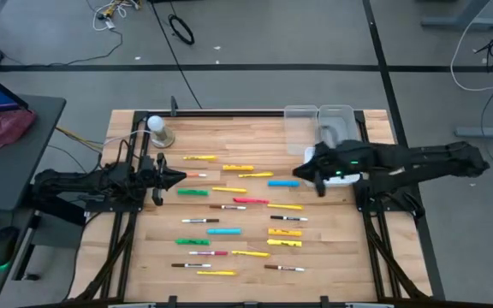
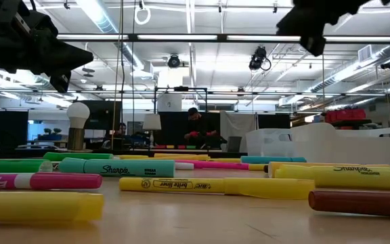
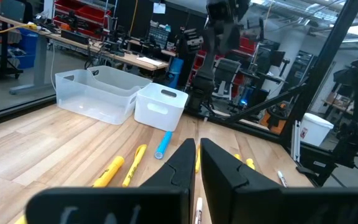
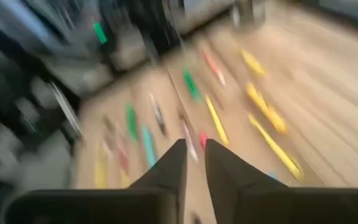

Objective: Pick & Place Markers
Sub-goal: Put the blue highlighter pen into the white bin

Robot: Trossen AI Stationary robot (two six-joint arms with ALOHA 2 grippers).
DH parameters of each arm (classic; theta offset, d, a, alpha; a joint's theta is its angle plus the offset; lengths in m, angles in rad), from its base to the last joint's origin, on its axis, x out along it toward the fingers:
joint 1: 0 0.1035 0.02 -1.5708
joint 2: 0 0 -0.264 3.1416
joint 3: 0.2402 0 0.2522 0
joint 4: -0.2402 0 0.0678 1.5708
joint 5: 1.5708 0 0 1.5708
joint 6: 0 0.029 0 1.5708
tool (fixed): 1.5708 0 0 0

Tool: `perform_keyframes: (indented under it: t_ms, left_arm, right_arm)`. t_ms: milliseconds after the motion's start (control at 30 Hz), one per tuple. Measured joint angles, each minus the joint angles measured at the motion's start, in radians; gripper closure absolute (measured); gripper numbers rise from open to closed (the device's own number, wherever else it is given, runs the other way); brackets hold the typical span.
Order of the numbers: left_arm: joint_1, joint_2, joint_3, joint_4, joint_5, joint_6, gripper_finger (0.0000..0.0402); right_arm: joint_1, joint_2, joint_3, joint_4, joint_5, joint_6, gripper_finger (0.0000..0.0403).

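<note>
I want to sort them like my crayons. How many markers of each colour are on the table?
Counted from the high view:
Yellow markers: 9
White markers: 7
Green markers: 2
Cyan markers: 2
Pink markers: 1
Total: 21

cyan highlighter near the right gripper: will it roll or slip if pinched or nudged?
The cyan highlighter looks like a rigid, round plastic barrel lying flat on the bare wooden table, so a sideways nudge would probably roll it. Its smooth surface may slip in a pinch off its middle. It seems small and light, and has clear wood around it, so neighbours likely won't block it.
</note>
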Motion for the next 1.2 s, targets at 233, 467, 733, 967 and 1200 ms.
perform_keyframes:
  t_ms: [233,467,733,967,1200]
  left_arm:
    - [0.000,0.000,0.000,0.000,0.000,0.000,0.0372]
    - [0.000,0.000,0.000,0.000,-0.040,0.001,0.0372]
    - [0.000,0.000,0.000,0.001,-0.042,0.000,0.0372]
    - [0.000,0.000,0.000,0.057,-0.043,-0.186,0.0372]
    - [0.000,0.000,0.000,0.088,-0.063,-0.243,0.0372]
  right_arm:
    - [-0.032,0.367,0.217,-0.234,-0.095,-0.219,0.0249]
    - [-0.068,0.624,0.271,-0.328,-0.088,-0.412,0.0189]
    - [-0.121,0.767,0.276,-0.348,0.005,-0.550,0.0204]
    - [-0.151,0.834,0.276,-0.267,-0.002,-0.616,0.0238]
    - [-0.148,0.870,0.276,-0.217,-0.008,-0.655,0.0271]
